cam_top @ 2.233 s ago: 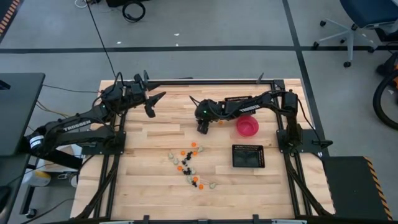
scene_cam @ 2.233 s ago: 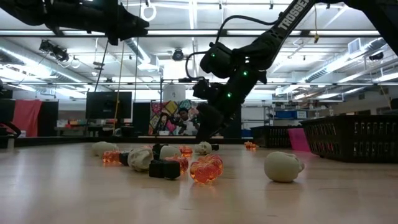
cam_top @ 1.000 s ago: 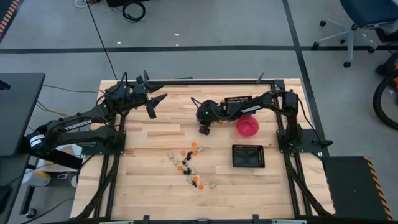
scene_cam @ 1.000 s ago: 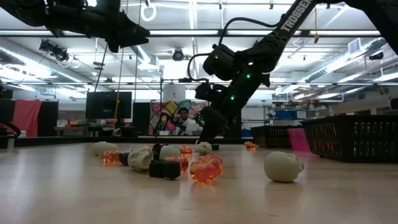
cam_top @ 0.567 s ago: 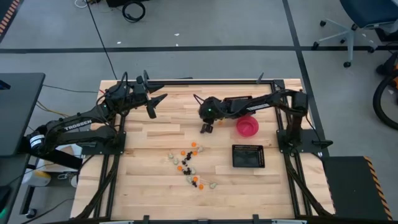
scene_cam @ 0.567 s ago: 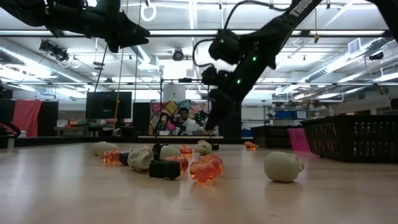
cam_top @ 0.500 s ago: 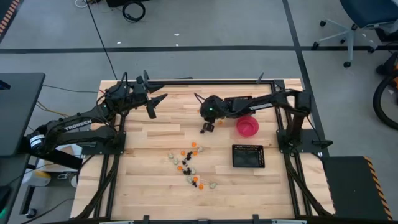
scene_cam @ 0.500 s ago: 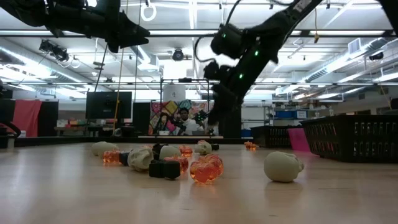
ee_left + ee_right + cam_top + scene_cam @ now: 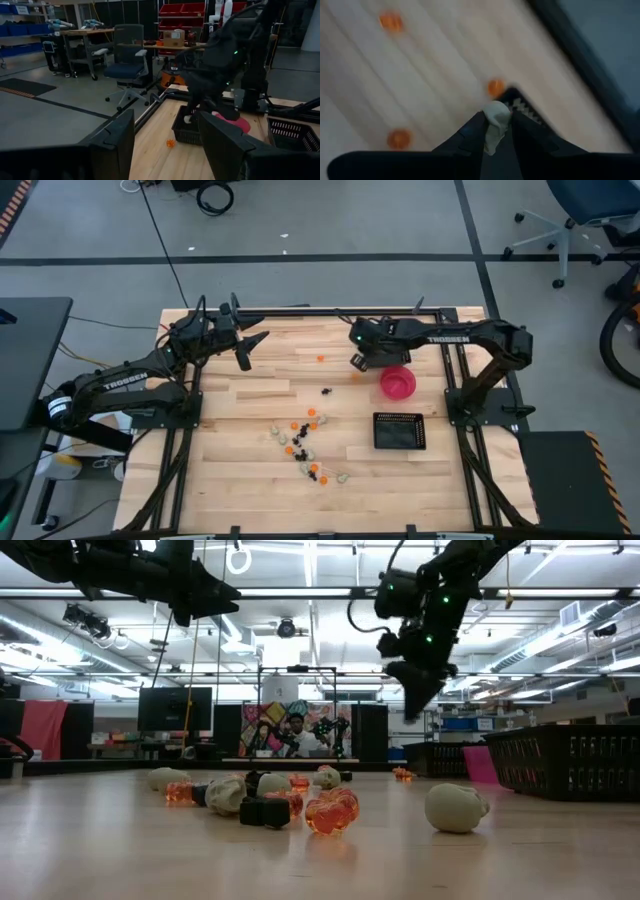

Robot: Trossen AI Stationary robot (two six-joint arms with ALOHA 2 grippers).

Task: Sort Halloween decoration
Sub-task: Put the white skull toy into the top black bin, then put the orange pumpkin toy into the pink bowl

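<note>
Right gripper (image 9: 496, 131) mid-carry, jaws clamped on a cream trinket (image 9: 495, 119); mesh tray (image 9: 522, 107) just beyond. Next: centre over tray, release. Left gripper (image 9: 167, 145) idle, jaws apart.

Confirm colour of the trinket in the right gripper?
Pale cream trinket, pinched in the right gripper; right wrist view shows it best.
</note>
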